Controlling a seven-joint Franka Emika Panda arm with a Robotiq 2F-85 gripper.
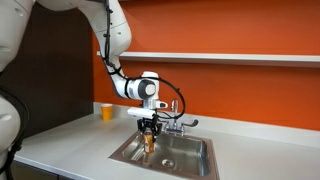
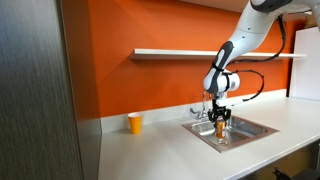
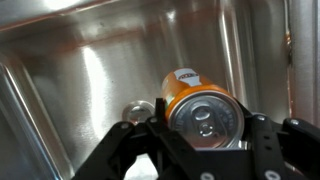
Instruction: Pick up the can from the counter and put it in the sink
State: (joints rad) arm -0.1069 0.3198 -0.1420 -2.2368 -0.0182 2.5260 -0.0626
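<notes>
My gripper (image 1: 149, 132) is shut on the orange-brown can (image 3: 196, 103) and holds it inside the stainless-steel sink (image 1: 195, 160). In the wrist view the can's silver top with its pull tab faces the camera, between the two black fingers (image 3: 205, 128). The round drain (image 3: 137, 110) shows just left of the can on the basin floor. In both exterior views the can (image 2: 220, 130) hangs low in the basin (image 2: 255, 126), in front of the chrome faucet (image 1: 176, 122). The light grey counter (image 1: 70, 145) surrounds the sink.
A yellow cup (image 1: 107, 112) stands on the counter by the orange wall, left of the sink; it also shows in an exterior view (image 2: 135, 122). A white shelf (image 2: 190, 52) runs along the wall above. A dark panel (image 2: 35, 90) bounds the counter's left end.
</notes>
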